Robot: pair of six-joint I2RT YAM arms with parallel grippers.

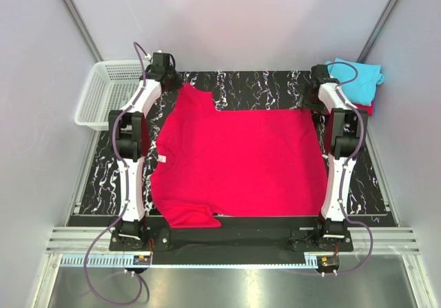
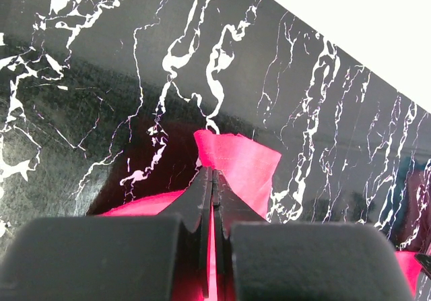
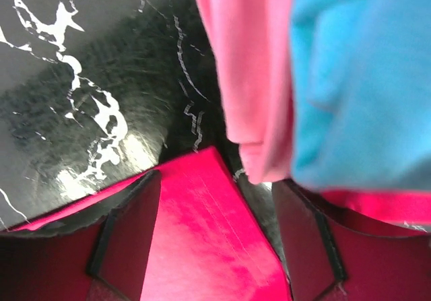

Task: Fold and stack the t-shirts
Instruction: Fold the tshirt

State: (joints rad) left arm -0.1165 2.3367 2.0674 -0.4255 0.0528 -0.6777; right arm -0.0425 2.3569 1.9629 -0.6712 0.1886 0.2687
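A crimson-red t-shirt (image 1: 234, 163) lies spread flat on the black marbled table, collar to the left. My left gripper (image 1: 172, 82) is at its far left sleeve and is shut on a fold of that red cloth (image 2: 246, 163), which sticks out past the closed tips (image 2: 213, 173). My right gripper (image 1: 313, 101) is at the shirt's far right corner. Its jaws stand wide apart (image 3: 215, 193), with the red hem corner (image 3: 202, 227) lying between them, not pinched. Just beyond it sits a stack of folded t-shirts (image 1: 358, 80): turquoise (image 3: 363, 79) on top, then pink (image 3: 249, 79), then red (image 3: 377, 203).
A white mesh basket (image 1: 103, 94) stands off the table's far left corner. Bare marbled table (image 1: 262, 87) shows behind the shirt and along both sides. The folded stack is close to the right gripper's right finger (image 3: 303, 233).
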